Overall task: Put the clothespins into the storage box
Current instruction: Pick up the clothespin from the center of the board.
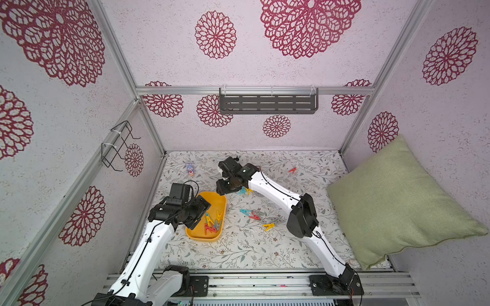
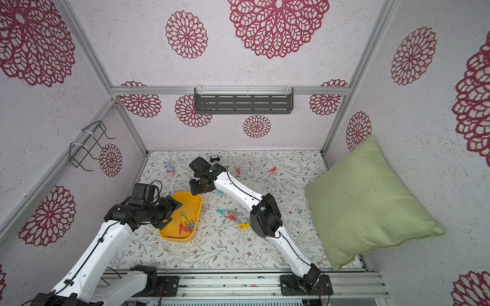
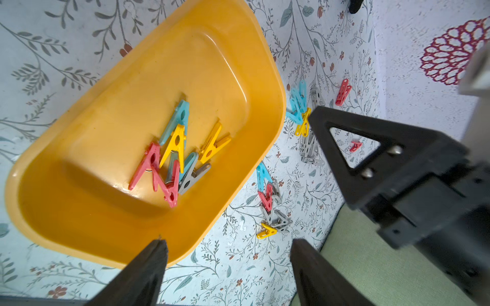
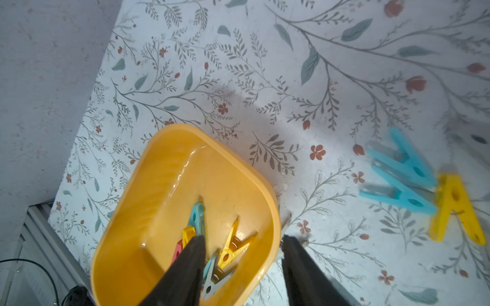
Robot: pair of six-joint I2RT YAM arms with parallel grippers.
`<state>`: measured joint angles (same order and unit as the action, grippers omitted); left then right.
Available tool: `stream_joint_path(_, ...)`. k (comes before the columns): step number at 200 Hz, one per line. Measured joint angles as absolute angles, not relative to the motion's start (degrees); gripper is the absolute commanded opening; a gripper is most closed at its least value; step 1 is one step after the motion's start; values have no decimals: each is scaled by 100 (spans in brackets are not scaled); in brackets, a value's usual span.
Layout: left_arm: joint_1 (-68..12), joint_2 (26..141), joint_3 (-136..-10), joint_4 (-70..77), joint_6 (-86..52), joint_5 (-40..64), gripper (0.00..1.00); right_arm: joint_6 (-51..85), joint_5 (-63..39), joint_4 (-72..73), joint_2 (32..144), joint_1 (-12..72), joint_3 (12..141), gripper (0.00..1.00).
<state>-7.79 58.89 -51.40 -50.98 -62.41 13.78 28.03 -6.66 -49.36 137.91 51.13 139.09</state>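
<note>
On the floral table (image 1: 238, 251) our left gripper (image 3: 228, 242) and right gripper (image 4: 242, 238) gape empty, and the right may clip the storage box (image 4: 159, 185), spilling clothespins (image 3: 175, 153).

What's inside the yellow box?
A little pile of clothespins lies in the storage box: red, yellow, teal and grey ones, overlapping each other. The rest of the box floor is bare. Anything lying under the pile is covered.

Both top views high overhead, looking down, wrist views close, sharing storage box (image 3: 201, 66)
</note>
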Motion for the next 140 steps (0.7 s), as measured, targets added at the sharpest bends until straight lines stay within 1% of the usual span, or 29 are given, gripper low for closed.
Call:
stream_joint_path(17, -779, 5892, -5144, -5111, -6241, 1356, 81, 2858, -552, -4930, 13633, 5087, 13775, 50)
stream_joint_path(39, -779, 5892, -5144, -5111, -6241, 1352, 81, 2958, -429, -4849, 13395, 5057, 13255, 53)
stream_joint_path(87, -779, 5883, -5144, -5107, -6246, 1352, 81, 3175, -456, -4644, 13273, 4919, 12154, 53)
stream_joint_path(102, -779, 5874, -5140, -5105, -6243, 1352, 81, 3245, -473, -4635, 13273, 4888, 12022, 53)
stream_joint_path(140, -779, 5819, -5096, -5083, -6243, 1354, 81, 3326, -517, -4462, 13279, 4877, 11998, 48)
